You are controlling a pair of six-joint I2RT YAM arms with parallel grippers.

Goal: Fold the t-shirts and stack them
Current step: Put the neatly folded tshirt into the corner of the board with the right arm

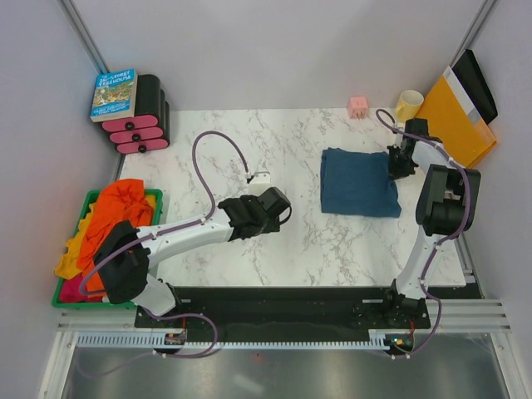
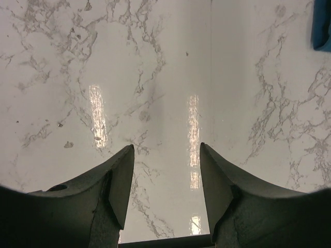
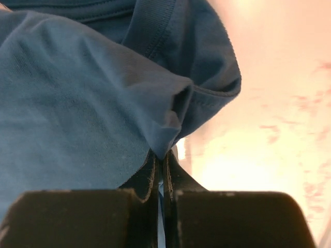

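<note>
Teal-blue t-shirt (image 1: 359,182) is lying folded into a rough rectangle on the marble table (image 1: 249,150), right of centre, flat, with nothing stacked on it. Right gripper (image 1: 401,162) is sitting at the shirt's right edge, toward the far corner. In the right wrist view the right gripper's (image 3: 161,157) jaws are pressing together on a small bunched fold of the blue cloth (image 3: 77,103), with the ribbed collar band showing just above the pinch.

Left gripper (image 2: 166,155) is hovering over bare marble left of the shirt, well apart from it. Its 2 jaws are standing apart with nothing between them, and only a corner of the blue shirt (image 2: 321,26) is showing at the top right of that view.

The other shirts are sitting heaped in a green bin (image 1: 156,199) at the table's left edge: orange t-shirt (image 1: 120,212) is lying on top, yellow t-shirt (image 1: 71,253) is spilling over the bin's left side, and pink-red t-shirt (image 1: 73,289) is peeking out at the near corner. All 3 are crumpled.

Far left corner: a blue book (image 1: 114,94) is resting on a stack of black-and-pink cases (image 1: 141,125). Far edge: a pink cube (image 1: 358,105) and a yellow mug (image 1: 408,104) are sitting near each other. An orange-yellow folder (image 1: 455,116) is leaning at the far right corner.
</note>
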